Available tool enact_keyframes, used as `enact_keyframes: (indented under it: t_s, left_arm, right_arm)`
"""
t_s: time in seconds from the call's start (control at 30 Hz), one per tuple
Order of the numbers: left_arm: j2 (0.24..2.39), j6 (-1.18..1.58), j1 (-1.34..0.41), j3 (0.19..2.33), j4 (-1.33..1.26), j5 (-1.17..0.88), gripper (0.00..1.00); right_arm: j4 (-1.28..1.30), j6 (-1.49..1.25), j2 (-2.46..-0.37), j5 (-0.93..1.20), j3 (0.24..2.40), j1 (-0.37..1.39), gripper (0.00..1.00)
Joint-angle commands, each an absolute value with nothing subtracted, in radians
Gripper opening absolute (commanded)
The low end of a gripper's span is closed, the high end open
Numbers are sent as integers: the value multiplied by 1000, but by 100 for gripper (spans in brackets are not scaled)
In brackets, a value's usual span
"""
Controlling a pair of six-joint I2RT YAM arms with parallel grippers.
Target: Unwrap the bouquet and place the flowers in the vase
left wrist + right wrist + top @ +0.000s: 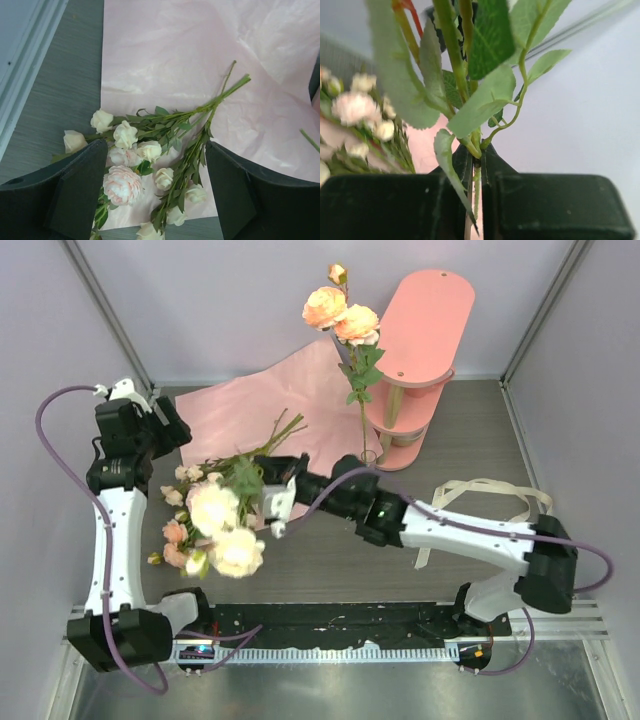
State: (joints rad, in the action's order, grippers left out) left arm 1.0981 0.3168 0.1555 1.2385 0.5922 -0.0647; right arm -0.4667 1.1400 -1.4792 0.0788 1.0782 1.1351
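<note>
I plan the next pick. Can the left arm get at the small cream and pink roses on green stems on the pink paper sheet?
Probably yes: the open left gripper faces those roses, and its wrist view shows nothing between them.

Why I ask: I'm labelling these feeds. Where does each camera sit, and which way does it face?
Top: above, behind the arms, looking down on the table; left gripper and right gripper show.
Left wrist: on the left arm, facing loose flowers on pink paper; its open fingers frame the bottom.
Right wrist: on the right arm, looking along shut fingers clamped on a leafy stem.
Shared: top and left wrist both show those flowers.
</note>
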Motion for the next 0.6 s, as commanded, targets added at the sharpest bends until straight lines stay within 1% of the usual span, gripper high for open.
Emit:
enact_keyframes:
  t_s: [0.0, 0.03, 0.07, 0.1, 0.13, 0.17, 0.23, 0.27, 0.33, 0.37, 0.47, 0.57]
  left_arm:
    - [1149, 370, 209, 1212, 514, -130, 82]
    - [1154, 371, 212, 1212, 515, -138, 82]
    - [1158, 374, 213, 1212, 514, -147, 82]
    - [1161, 376, 212, 1212, 514, -155, 82]
    - [1163, 376, 213, 1209, 508, -167, 82]
    - [1167, 377, 212, 1207, 506, -169, 82]
    - [1172, 377, 212, 1203, 505, -187, 82]
    - [1175, 380, 212, 1203, 505, -195, 82]
    - [1184, 391, 212, 1198, 496, -224, 82]
    - [1187, 393, 212, 1198, 494, -235, 81]
    - [1196, 399, 212, 1198, 492, -262, 81]
    - [1197, 406, 212, 1193, 482, -291, 81]
  right_arm:
    - [-116, 507, -1341, 72, 1330, 1095, 1]
    - [-82, 354, -1329, 42, 1377, 1092, 1]
    - [-49, 260, -1303, 5, 1393, 1089, 1]
    - [-29, 168, -1289, -112, 1408, 1071, 1]
    - [-6, 73, -1276, -115, 1451, 1056, 1]
    - [114, -25, -1269, -97, 1480, 1031, 1]
    - [225, -99, -1266, -37, 1582, 967, 1]
    - [329, -174, -1269, -20, 1618, 942, 1]
    - [397, -218, -1266, 71, 1688, 867, 1]
    - [467, -222, -1266, 66, 1712, 853, 1]
    - [595, -178, -1266, -61, 1802, 847, 1]
    - [624, -112, -1250, -196, 1848, 847, 1]
